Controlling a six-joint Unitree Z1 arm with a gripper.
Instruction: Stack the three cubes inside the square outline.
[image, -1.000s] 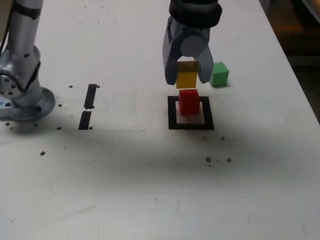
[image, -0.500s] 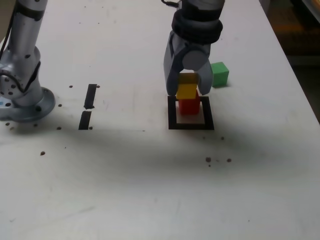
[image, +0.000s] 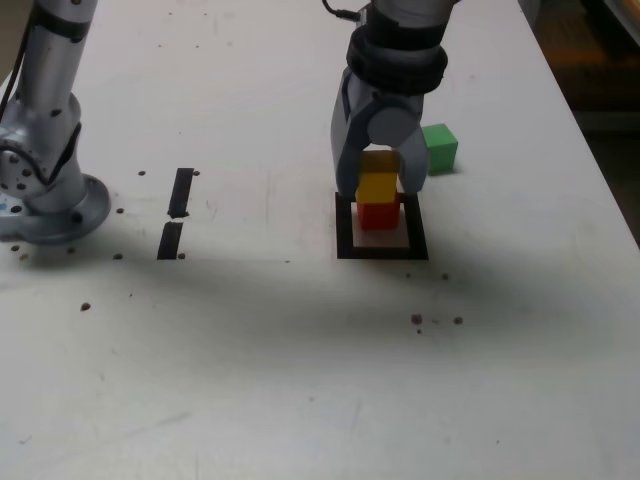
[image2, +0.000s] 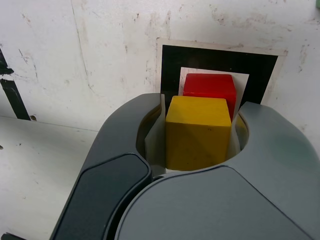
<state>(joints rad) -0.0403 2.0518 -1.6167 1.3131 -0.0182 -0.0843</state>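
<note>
claw (image: 378, 190) clenched on the yellow cube (image: 377, 186), at upper centre of the exterior view. yellow cube sits atop the red cube (image: 378, 214) inside the square outline (image: 345, 228). green cube (image: 439, 147) rests on the bench (image: 300, 350), upper right of the outline.

Yellow cube (image: 377, 187) over red cube (image: 378, 214); green cube (image: 439, 148) apart. Square outline (image: 345, 242): thick black frame, pale centre. 2 black strips (image: 181, 192). Grey gripper (image: 380, 190). White, speckled table (image: 300, 360).
</note>
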